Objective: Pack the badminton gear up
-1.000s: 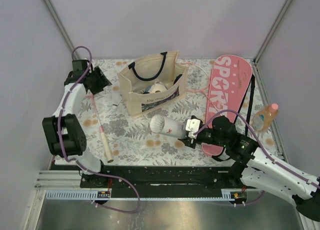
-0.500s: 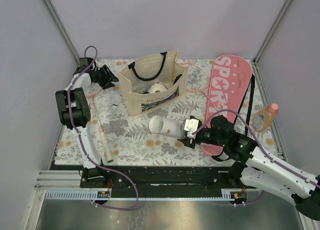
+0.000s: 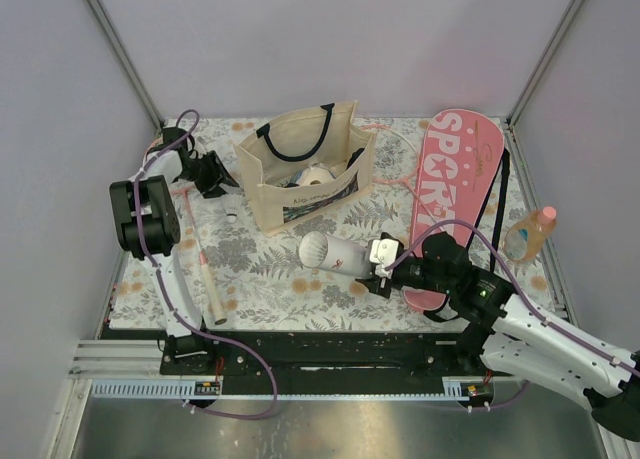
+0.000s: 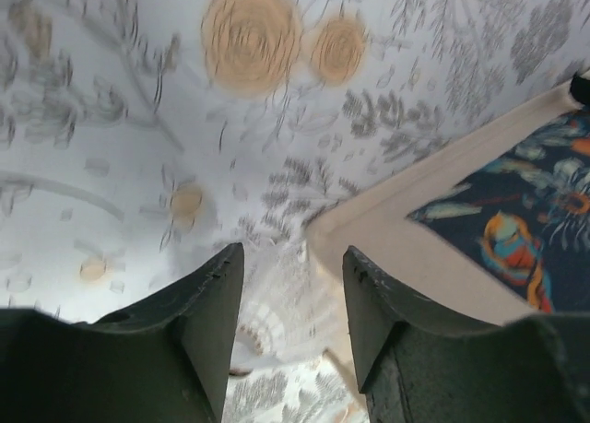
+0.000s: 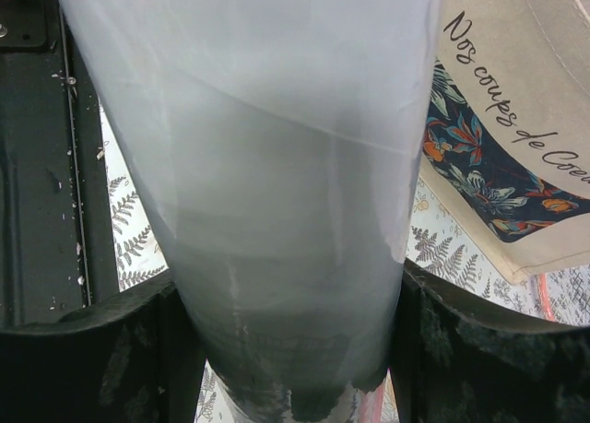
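Overhead view first: my left end effector is stretched to the far-left side of the worktop, just beside the left end of the beige tote bag. My right end effector sits near the middle front and clamps one end of the long white tube, which is held up in the air and points its open mouth toward the bag. I judge it is held by the end so the other end can be steered into the bag. One racket lies along the left edge, its white handle toward me. The pink "SPORT" cover lies flat on the right with its black strap alongside, well apart from the bag.

Left wrist view: the left end effector stands partly open and grips nothing that I can see. The shuttlecock shows in the gap, white and feathery, blurred, resting on the floral cloth just beside the tote bag corner. I judge the jaws straddle it for a pinch.

Right wrist view: the right end effector has both fingers pressed against the long white tube, a smooth, pale, translucent cylinder filling the frame, with the printed tote bag beyond.
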Robot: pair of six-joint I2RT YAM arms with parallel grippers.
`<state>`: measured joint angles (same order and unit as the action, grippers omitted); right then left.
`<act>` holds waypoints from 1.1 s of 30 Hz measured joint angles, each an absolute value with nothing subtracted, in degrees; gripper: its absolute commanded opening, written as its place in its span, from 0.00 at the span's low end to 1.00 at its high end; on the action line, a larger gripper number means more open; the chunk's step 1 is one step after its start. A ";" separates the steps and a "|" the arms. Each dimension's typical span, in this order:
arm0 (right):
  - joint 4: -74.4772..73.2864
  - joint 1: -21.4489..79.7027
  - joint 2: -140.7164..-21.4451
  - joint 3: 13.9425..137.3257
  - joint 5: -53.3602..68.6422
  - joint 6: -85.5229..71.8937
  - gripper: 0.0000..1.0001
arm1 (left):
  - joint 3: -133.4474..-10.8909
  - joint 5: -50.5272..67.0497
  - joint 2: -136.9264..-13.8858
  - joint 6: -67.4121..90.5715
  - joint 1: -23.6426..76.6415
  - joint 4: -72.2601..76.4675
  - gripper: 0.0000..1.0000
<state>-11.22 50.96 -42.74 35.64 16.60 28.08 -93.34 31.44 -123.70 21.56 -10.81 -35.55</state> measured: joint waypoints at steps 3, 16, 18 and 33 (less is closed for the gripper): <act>-11.09 50.96 -41.65 34.85 16.62 27.97 0.64 | -90.17 29.82 -120.09 20.16 -11.03 -37.52 0.48; -9.61 50.96 -39.27 34.06 17.65 27.16 0.64 | -72.93 24.82 -105.75 17.74 -11.33 -40.64 0.33; -9.47 50.96 -39.11 34.00 17.69 27.09 0.64 | -71.31 24.47 -105.08 17.54 -11.33 -41.04 0.22; -9.52 50.96 -37.52 33.61 17.69 26.76 0.64 | -68.45 23.22 -88.36 17.91 -11.33 -41.17 0.00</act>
<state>-9.52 50.96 -37.52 33.61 17.69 26.76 -68.45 23.22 -88.36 17.91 -11.33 -41.17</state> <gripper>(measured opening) 0.720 0.017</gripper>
